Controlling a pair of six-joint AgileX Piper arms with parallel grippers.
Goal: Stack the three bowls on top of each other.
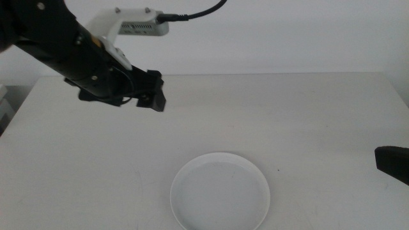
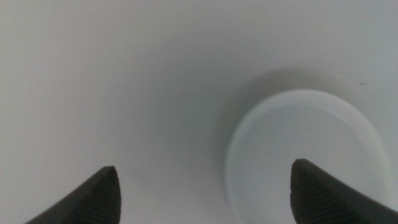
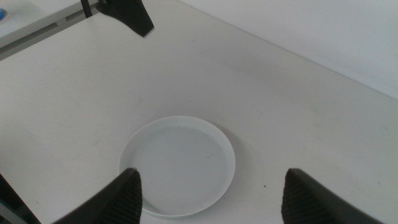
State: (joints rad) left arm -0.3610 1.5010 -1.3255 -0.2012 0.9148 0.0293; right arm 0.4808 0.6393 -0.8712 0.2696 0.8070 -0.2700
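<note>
Table (image 1: 307, 121) — left end effector (image 1: 152, 94) raised, agape

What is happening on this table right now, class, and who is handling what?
Nothing is being held. Three white bowls sit nested on the white table, near its front edge; no other bowls are in view. The left gripper hangs open and empty above the table, behind and to the left of the bowls. The right gripper waits at the right edge, open, with the bowls in front of it. The bowls are stacked.
</note>
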